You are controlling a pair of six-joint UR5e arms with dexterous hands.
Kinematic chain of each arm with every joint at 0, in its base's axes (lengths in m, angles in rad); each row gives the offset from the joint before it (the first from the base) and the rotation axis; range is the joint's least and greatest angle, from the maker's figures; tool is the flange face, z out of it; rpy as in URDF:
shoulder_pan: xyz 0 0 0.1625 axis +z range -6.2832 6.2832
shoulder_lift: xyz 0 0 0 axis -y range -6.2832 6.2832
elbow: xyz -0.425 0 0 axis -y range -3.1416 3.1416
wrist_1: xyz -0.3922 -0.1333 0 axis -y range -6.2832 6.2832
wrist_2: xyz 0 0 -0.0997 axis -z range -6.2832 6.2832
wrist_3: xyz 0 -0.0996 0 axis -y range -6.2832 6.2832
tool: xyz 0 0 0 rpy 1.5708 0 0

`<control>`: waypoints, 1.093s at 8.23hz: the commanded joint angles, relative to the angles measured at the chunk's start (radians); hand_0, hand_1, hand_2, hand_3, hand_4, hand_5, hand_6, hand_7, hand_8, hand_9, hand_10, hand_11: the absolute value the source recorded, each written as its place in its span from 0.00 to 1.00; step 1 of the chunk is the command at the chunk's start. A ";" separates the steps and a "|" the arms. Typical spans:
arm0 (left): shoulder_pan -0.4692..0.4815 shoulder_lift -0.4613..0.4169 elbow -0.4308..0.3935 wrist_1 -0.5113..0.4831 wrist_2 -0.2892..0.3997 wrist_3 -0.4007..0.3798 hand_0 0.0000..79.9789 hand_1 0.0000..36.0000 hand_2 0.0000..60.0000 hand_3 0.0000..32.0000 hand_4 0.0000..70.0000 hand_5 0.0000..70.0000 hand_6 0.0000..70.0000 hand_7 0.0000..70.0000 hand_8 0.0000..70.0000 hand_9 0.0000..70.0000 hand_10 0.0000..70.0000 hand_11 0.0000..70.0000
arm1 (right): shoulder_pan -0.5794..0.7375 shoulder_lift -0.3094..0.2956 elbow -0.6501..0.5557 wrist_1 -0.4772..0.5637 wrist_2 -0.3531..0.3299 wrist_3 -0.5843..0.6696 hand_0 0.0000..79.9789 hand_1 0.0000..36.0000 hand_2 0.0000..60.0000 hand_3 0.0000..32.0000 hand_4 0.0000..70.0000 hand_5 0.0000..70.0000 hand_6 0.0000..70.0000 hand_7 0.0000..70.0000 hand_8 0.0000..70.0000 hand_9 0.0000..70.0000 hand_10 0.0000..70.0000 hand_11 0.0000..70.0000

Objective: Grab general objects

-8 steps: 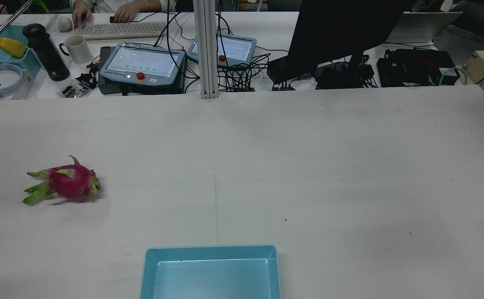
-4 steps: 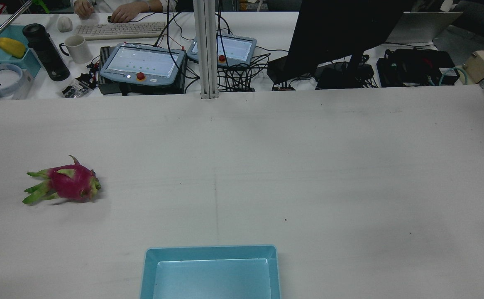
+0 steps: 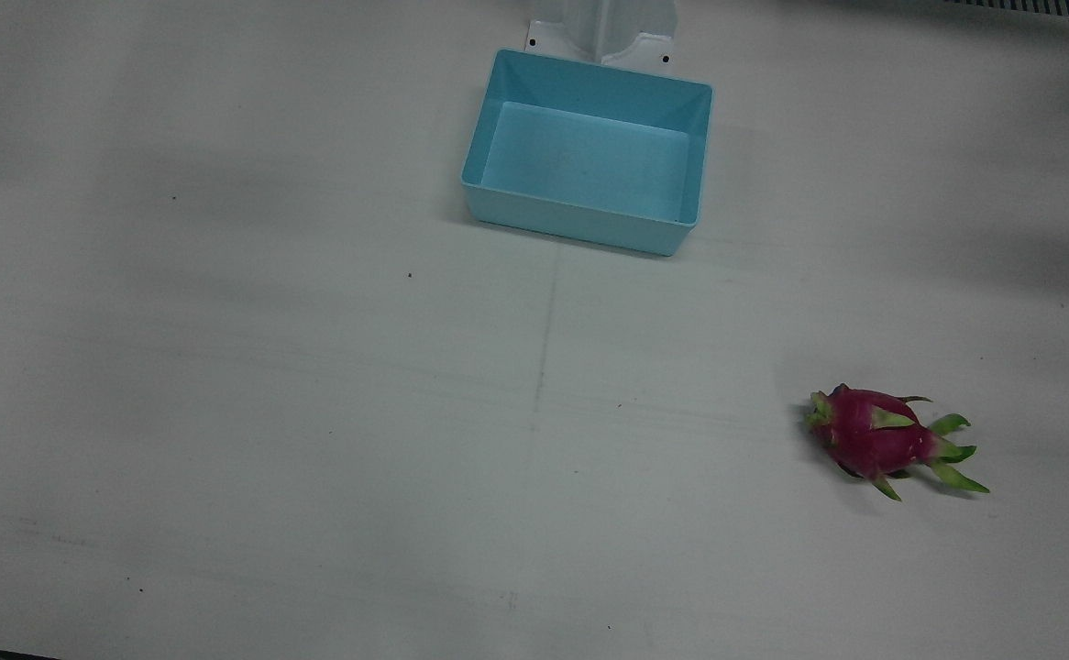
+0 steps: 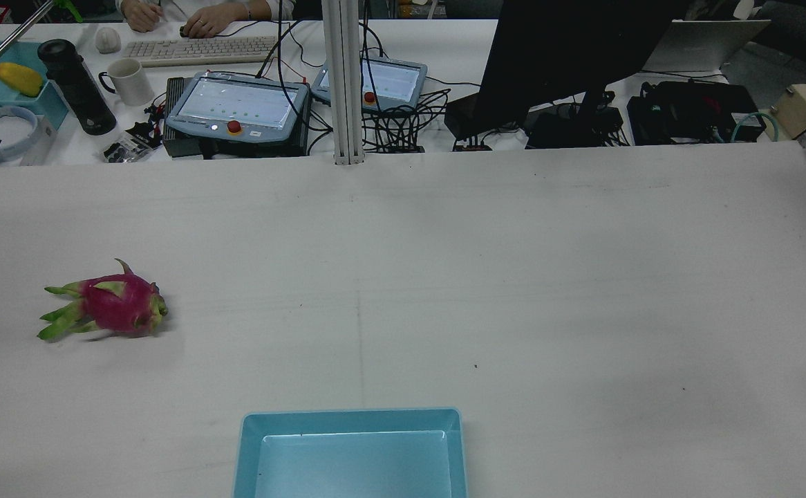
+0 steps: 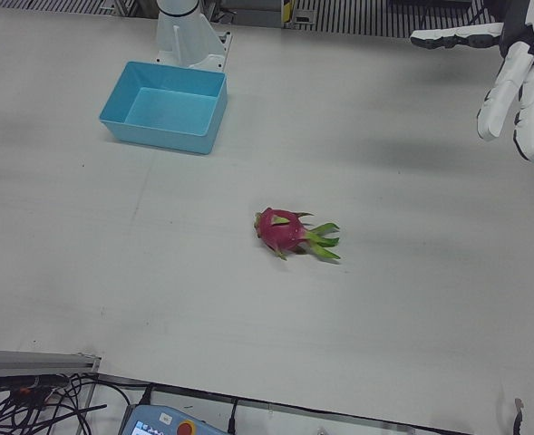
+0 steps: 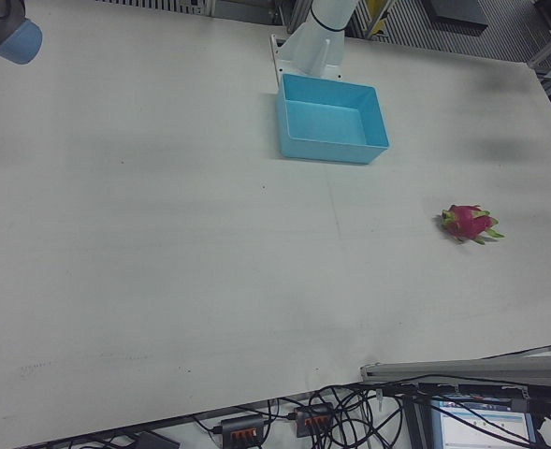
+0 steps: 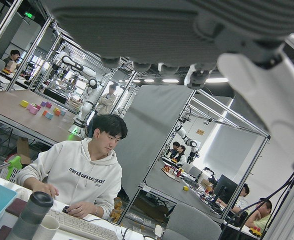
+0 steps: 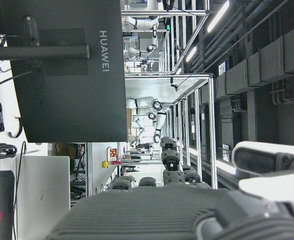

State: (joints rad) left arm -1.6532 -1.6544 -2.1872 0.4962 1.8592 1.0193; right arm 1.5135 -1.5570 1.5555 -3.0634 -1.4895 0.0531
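Note:
A pink dragon fruit [image 4: 109,304] with green scales lies on its side on the white table, on my left half; it also shows as the dragon fruit [image 3: 883,440], [image 5: 289,231], [image 6: 469,223]. My left hand [image 5: 520,91] hovers high and well off to the side of it, white fingers spread, holding nothing. The left hand view shows only its grey palm [image 7: 161,25] and the room beyond. My right hand appears only in its own view as a grey palm [image 8: 161,215] with a white finger out, empty, away from the table.
An empty light-blue bin [image 4: 351,415], [image 3: 580,225], [image 5: 158,136], [image 6: 331,150] stands at the table's middle near my pedestals. Beyond the far edge are two teach pendants [image 4: 237,104], a monitor [image 4: 555,55], cables, a mug and a person at a keyboard. An arm joint [image 6: 4,28] shows top left.
The dragon fruit and bin have not moved. Only the person's hand at the far desk has lifted off the keyboard.

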 commanded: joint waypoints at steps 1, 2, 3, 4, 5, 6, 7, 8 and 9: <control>0.027 0.002 -0.032 0.033 0.003 -0.004 0.68 0.60 0.12 0.28 0.01 0.00 0.00 0.03 0.00 0.00 0.00 0.00 | 0.001 0.000 0.000 0.000 0.000 -0.001 0.00 0.00 0.00 0.00 0.00 0.00 0.00 0.00 0.00 0.00 0.00 0.00; 0.079 -0.030 -0.113 0.118 0.000 0.025 0.74 0.70 0.15 0.32 0.03 0.00 0.00 0.05 0.00 0.00 0.00 0.00 | -0.001 0.000 0.000 0.000 0.000 -0.001 0.00 0.00 0.00 0.00 0.00 0.00 0.00 0.00 0.00 0.00 0.00 0.00; 0.108 -0.119 -0.134 0.256 0.002 0.104 0.76 0.74 0.18 0.31 0.03 0.05 0.00 0.08 0.00 0.00 0.00 0.05 | -0.001 0.000 0.000 0.000 0.000 0.001 0.00 0.00 0.00 0.00 0.00 0.00 0.00 0.00 0.00 0.00 0.00 0.00; 0.151 -0.254 -0.134 0.382 -0.003 0.198 0.73 0.67 0.12 0.42 0.00 0.06 0.00 0.07 0.00 0.00 0.00 0.04 | -0.001 0.000 0.000 0.000 0.000 0.001 0.00 0.00 0.00 0.00 0.00 0.00 0.00 0.00 0.00 0.00 0.00 0.00; 0.206 -0.301 -0.132 0.413 -0.026 0.259 0.70 0.63 0.11 0.48 0.00 0.04 0.00 0.05 0.00 0.00 0.00 0.02 | 0.001 0.000 0.000 0.000 0.000 0.001 0.00 0.00 0.00 0.00 0.00 0.00 0.00 0.00 0.00 0.00 0.00 0.00; 0.321 -0.303 -0.132 0.450 -0.137 0.341 0.71 0.67 0.15 0.59 0.00 0.00 0.00 0.01 0.00 0.00 0.00 0.01 | -0.001 0.000 0.000 0.000 0.000 0.001 0.00 0.00 0.00 0.00 0.00 0.00 0.00 0.00 0.00 0.00 0.00 0.00; 0.455 -0.304 -0.129 0.462 -0.212 0.364 0.73 0.71 0.17 0.61 0.00 0.00 0.00 0.00 0.00 0.00 0.00 0.00 | -0.001 0.000 0.000 0.000 0.000 0.001 0.00 0.00 0.00 0.00 0.00 0.00 0.00 0.00 0.00 0.00 0.00 0.00; 0.577 -0.303 -0.131 0.478 -0.338 0.414 0.71 0.70 0.18 0.58 0.00 0.02 0.00 0.01 0.00 0.00 0.00 0.01 | -0.001 0.000 0.000 0.000 0.000 0.001 0.00 0.00 0.00 0.00 0.00 0.00 0.00 0.00 0.00 0.00 0.00 0.00; 0.660 -0.301 -0.103 0.475 -0.412 0.424 0.69 0.65 0.17 0.56 0.00 0.01 0.00 0.00 0.00 0.00 0.00 0.01 | -0.001 0.000 0.000 0.000 0.000 0.001 0.00 0.00 0.00 0.00 0.00 0.00 0.00 0.00 0.00 0.00 0.00 0.00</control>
State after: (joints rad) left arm -1.2110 -1.9533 -2.3175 0.9518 1.6391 1.3799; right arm 1.5128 -1.5570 1.5554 -3.0634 -1.4895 0.0537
